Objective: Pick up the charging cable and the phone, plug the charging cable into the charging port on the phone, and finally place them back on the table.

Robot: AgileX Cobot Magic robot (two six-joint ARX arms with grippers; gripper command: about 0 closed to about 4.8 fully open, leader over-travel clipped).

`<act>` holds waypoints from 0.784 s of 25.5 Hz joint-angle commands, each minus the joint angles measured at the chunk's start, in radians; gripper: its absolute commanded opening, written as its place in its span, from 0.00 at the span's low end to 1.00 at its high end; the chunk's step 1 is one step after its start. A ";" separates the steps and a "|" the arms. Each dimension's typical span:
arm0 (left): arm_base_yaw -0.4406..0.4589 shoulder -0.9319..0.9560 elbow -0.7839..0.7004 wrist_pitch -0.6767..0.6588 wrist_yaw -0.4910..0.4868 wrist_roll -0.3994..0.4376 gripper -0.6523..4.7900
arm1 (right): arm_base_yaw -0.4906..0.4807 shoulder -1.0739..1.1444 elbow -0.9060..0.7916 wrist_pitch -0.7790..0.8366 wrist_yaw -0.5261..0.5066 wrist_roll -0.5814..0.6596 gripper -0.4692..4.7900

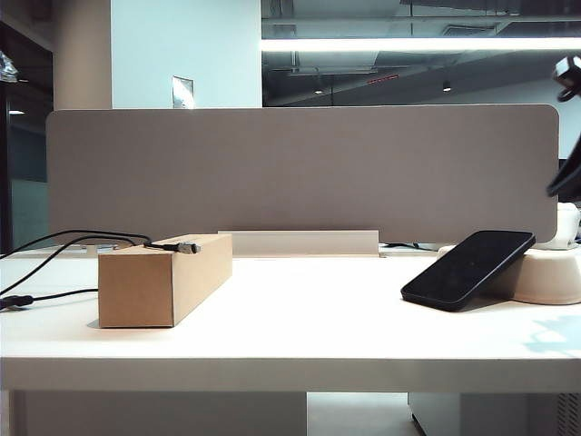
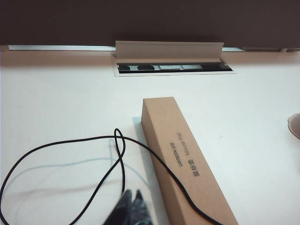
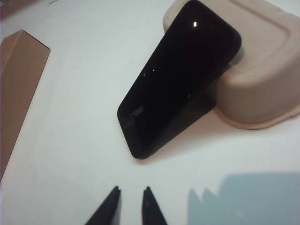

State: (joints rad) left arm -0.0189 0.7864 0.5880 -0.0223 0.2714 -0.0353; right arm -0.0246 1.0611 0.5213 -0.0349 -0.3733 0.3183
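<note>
Left gripper (image 2: 131,206): your left fingers were pressed together and held nothing; they hung over the table (image 1: 300,322) with the cardboard box (image 2: 187,164) just beside them.
Right gripper (image 3: 130,204): your right fingers stood a narrow gap apart, empty, with bare tabletop beneath them.
Charging cable (image 2: 61,145): the black cord looped on the table just ahead of the left gripper, crossed itself more than once, then climbed over the top of the box. Its plug (image 1: 182,246) rested on the box's top edge, visible only in the exterior view.
Phone (image 3: 173,79): it lay ahead of the right gripper, propped at a slant, its upper end leaning on the off-white tray (image 3: 267,70) and its lower short end on the table, nearest the fingers.
Charging port: too small to make out; you would judge it sat in that lower short edge.
Step in hand: both arms were approaching; neither item was picked up yet.
Doing it well, left: you should open first, then pinch the cable close behind the plug, so the tip stays stiff and aimable.
Doing it well, right: widen the fingers well before descending and take the phone across its long edges, leaving the port end free.
Risk: the glossy phone could slide off the tray if nudged.
Count: one cable, one phone, one box, one tray, two grippers.
</note>
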 commanded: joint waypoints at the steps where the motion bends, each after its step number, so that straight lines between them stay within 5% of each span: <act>1: -0.018 0.039 0.032 -0.008 0.015 0.016 0.11 | 0.000 0.053 0.006 0.079 -0.030 0.023 0.32; 6: -0.082 0.099 0.082 -0.046 0.021 0.111 0.11 | 0.000 0.157 0.006 0.167 -0.068 0.111 0.62; 9: -0.121 0.135 0.114 -0.085 0.021 0.160 0.11 | -0.001 0.220 0.006 0.215 -0.082 0.136 0.70; 20: -0.229 0.288 0.184 -0.218 0.021 0.271 0.11 | 0.000 0.413 0.006 0.446 -0.137 0.317 0.73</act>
State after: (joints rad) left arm -0.2398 1.0649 0.7593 -0.2134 0.2878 0.2184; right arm -0.0250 1.4620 0.5220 0.3580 -0.4992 0.5987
